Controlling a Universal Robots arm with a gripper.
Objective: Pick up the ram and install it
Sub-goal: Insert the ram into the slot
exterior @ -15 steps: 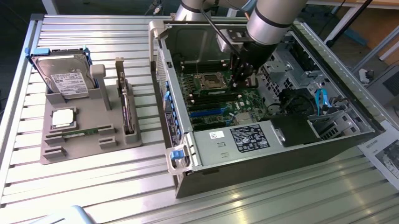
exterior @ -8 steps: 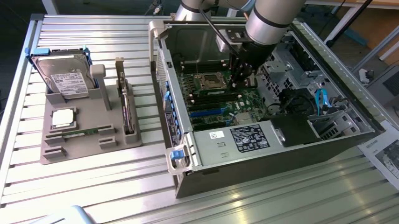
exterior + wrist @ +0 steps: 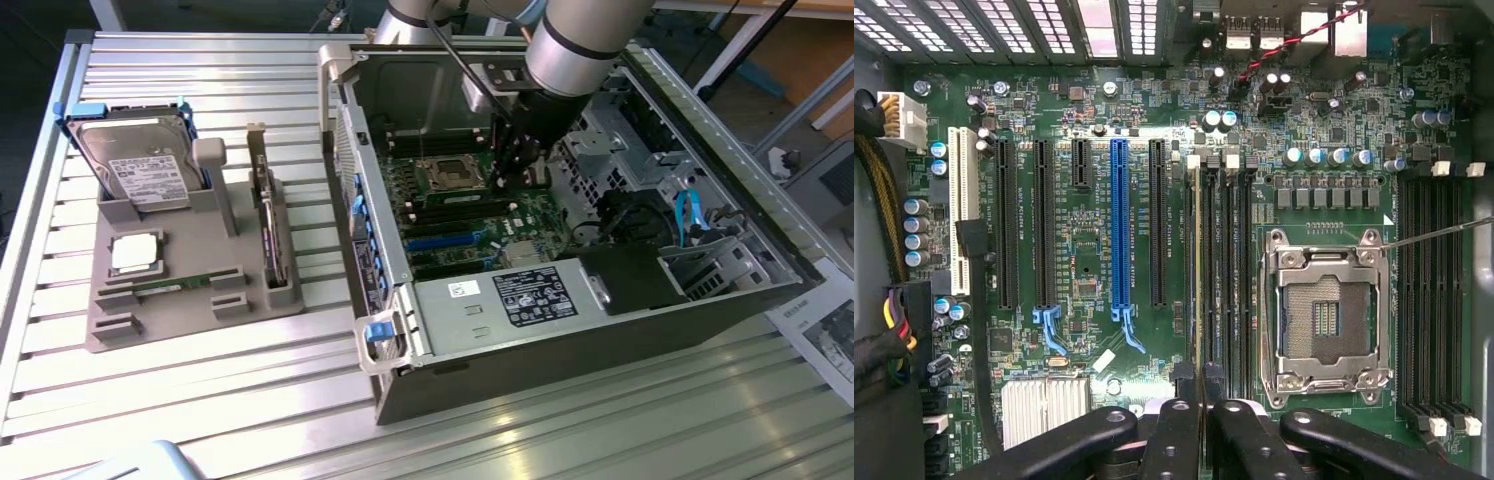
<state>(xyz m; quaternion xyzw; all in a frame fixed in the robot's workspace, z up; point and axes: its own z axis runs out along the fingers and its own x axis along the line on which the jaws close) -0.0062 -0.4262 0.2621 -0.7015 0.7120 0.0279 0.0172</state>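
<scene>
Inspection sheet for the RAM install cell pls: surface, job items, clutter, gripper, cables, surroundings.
surface: slatted metal table, with the open computer case on it.
job's things: the ram, edge-on over the memory slots, beside the empty processor socket.
clutter: hard drive and processor chip in the grey holder.
grippers: gripper inside the case, shut on the ram.
cables: blue cable in the case; red-black wire on the board.
surroundings: printed sheet at the exterior view's right.
</scene>
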